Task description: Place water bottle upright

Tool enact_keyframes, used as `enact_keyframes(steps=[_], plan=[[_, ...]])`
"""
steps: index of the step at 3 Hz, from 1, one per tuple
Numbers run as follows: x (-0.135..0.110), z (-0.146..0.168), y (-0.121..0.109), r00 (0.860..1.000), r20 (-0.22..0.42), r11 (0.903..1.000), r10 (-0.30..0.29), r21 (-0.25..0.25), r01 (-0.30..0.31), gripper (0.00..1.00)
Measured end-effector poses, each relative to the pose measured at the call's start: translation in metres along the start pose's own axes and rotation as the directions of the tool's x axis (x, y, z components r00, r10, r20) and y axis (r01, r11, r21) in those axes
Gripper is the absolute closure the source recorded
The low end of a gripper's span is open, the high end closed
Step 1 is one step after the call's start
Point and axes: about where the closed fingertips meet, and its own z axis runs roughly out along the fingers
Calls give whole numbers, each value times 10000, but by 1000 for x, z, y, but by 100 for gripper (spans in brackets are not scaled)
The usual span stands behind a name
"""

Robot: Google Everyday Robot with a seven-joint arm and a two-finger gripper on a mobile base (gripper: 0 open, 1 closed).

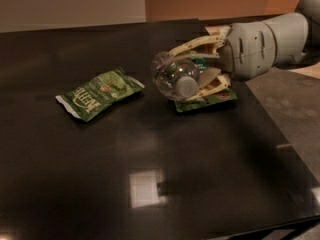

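The water bottle (172,76) is a small clear plastic bottle with a white cap (186,86). It is held off the black table (150,174), lying sideways with its cap pointing toward the camera. My gripper (187,73) reaches in from the right, one tan finger above the bottle and one below, shut on it. Its grey wrist (255,49) extends to the right edge of the view.
A green snack bag (100,93) lies on the table to the left of the bottle. A second green bag (207,98) lies under and behind the gripper. The table's right edge runs beside a grey floor (295,114).
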Motion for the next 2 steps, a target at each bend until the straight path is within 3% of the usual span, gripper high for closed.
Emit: enact_keyframes(steps=[1, 2], plan=[[-1, 7, -8, 9952, 888, 9988, 422, -277, -399, 100], [-5, 20, -12, 9809, 1751, 9931, 852, -950, -693, 100]])
